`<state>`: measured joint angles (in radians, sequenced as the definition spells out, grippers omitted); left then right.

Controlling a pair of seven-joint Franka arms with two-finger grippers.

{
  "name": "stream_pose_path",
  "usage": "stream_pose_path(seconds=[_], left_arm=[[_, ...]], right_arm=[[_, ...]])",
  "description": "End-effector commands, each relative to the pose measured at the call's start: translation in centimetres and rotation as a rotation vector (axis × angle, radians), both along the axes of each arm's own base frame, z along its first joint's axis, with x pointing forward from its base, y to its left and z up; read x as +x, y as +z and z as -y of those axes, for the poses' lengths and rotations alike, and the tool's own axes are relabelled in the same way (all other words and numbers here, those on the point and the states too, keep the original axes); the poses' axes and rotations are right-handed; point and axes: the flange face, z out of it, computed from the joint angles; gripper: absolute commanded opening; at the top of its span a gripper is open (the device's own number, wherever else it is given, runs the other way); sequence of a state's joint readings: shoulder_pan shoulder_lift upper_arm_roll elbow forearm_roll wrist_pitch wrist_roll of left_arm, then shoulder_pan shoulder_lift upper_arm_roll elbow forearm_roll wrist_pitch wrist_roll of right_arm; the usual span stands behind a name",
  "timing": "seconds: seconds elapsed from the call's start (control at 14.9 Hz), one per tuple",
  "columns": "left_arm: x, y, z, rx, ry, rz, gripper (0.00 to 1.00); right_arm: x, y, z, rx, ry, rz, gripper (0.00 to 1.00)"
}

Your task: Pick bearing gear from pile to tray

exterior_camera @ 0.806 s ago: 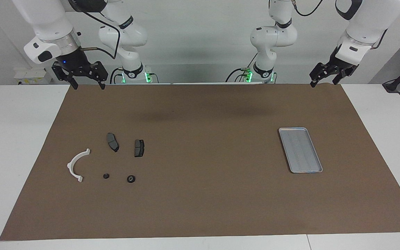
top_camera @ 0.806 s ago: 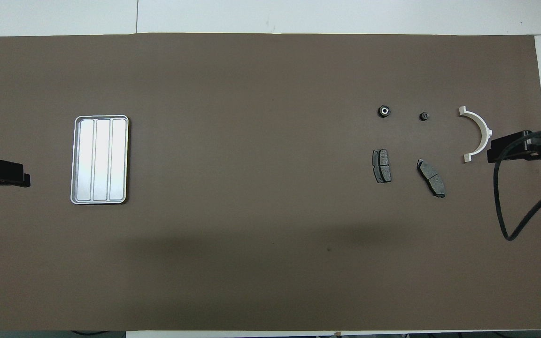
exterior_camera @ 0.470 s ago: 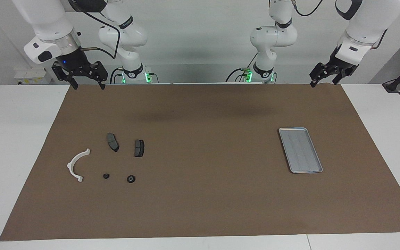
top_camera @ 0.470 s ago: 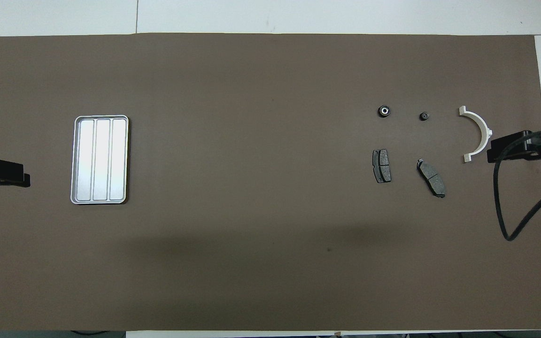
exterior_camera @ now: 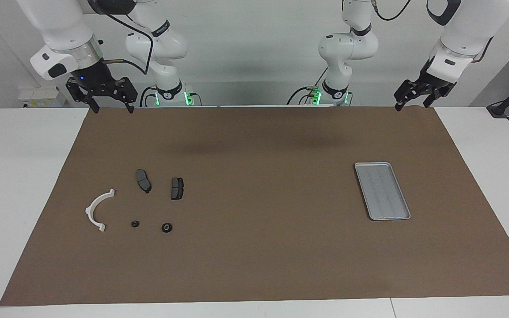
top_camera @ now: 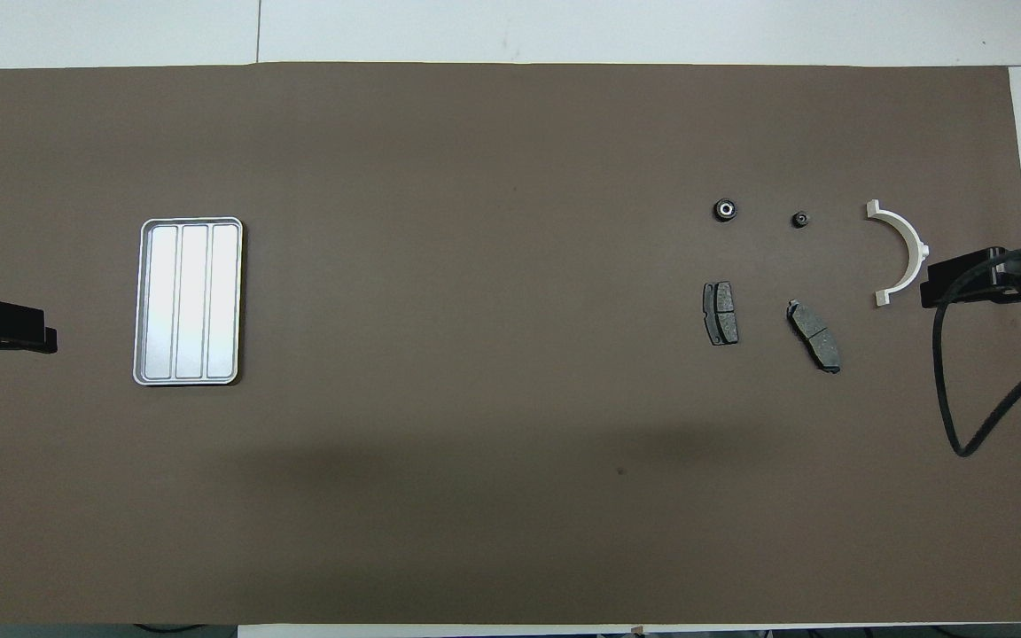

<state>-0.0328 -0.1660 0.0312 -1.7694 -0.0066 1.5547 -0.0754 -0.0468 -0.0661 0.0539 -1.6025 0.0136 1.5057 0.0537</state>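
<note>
Facing view: my right pincer (exterior_camera: 110,107) is hanging open over the brown mat's (exterior_camera: 254,247) right-arm end, my left pincer (exterior_camera: 411,104) likewise open — both waiting. Overhead view: the pile (top_camera: 807,275) is lying toward the mat's right-arm end, the tray (top_camera: 189,302) toward its left-arm end.

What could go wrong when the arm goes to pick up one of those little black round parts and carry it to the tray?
1. The two black round parts are tiny and lie flat on the brown mat, so open fingers may slip off or push one away.
2. The white curved bracket and two brake pads lie close by and could get bumped.
3. The tray sits at the left arm's end, so a weak hold may drop the part on the way.
</note>
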Motion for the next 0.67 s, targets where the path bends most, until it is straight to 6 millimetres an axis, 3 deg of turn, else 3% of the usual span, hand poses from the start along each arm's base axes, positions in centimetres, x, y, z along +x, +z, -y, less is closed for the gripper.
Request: stream_pose_path(seconds=[0.0, 0.6], left_arm=[[-0.13, 0.25, 0.03, -0.015, -0.01, 0.012, 1.0], [-0.13, 0.25, -0.05, -0.015, -0.009, 0.012, 1.0]], right_arm=[[-0.29, 0.35, 0.05, 0.018, 0.018, 0.02, 1.0], [-0.46, 0.68, 0.38, 0.016, 0.016, 0.028, 1.0]])
